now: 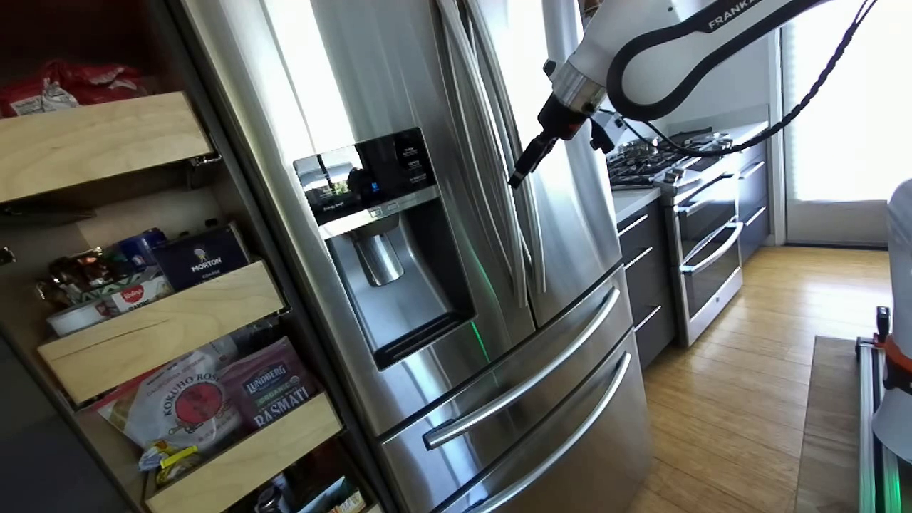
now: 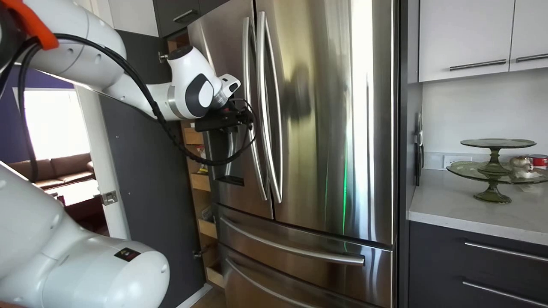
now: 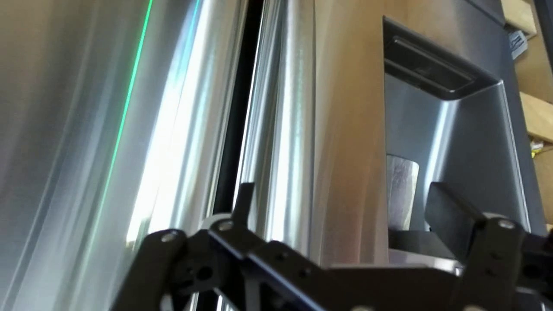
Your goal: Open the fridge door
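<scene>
Long axis vertical, the closed brushed-steel, black-dispenser fridge door (image 1: 463,214) faces your black hand (image 3: 342,185), fingers apart; a plain steel door (image 2: 329,128) stands alongside.

White light pours in at the far door (image 1: 844,121) at two o'clock in an exterior view; glare whitens the fridge door (image 1: 377,92) at eleven, while the cupboard (image 1: 160,331) darkens at ten. In an exterior view the window (image 2: 55,124) at nine is blown out. The wrist view shows smeared steel reflections, a thin green streak (image 3: 131,86) at ten and near-black fingers (image 3: 245,201).
</scene>
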{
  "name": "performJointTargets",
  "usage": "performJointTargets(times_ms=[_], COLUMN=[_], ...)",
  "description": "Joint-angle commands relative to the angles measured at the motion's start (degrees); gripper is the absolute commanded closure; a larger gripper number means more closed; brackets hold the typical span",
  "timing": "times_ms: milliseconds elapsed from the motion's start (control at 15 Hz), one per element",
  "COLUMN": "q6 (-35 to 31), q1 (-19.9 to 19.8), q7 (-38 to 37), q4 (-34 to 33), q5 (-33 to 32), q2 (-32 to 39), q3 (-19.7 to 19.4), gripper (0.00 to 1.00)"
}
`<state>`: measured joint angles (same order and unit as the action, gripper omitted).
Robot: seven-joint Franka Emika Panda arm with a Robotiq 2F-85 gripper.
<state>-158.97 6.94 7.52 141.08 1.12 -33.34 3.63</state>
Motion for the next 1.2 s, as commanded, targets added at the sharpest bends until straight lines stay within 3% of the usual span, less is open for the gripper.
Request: performJointTargets(times_ms=[0,400,800,867,933,1133], q6=[-8.78,-20.54,-27.07,-27.76,-27.44,-25.67], q1=[1.59,7.21,13.72,15.42,16.80,22.82], q7=[1.38,4.69,6.64,7.14,7.12,7.79], q4=[-0.28,-0.59,-0.71,-0.62,-0.57,-0.29], q5=[-0.38,1.22,0.78,0.63,0.71,1.06], q2=[2.67,6.78,9.17,9.31,9.14,7.54], q3=[-1.74,-5.77,-11.47,-12.96,-14.20,-19.65], gripper=[0.00,0.00,0.01,0.26,0.26,0.46])
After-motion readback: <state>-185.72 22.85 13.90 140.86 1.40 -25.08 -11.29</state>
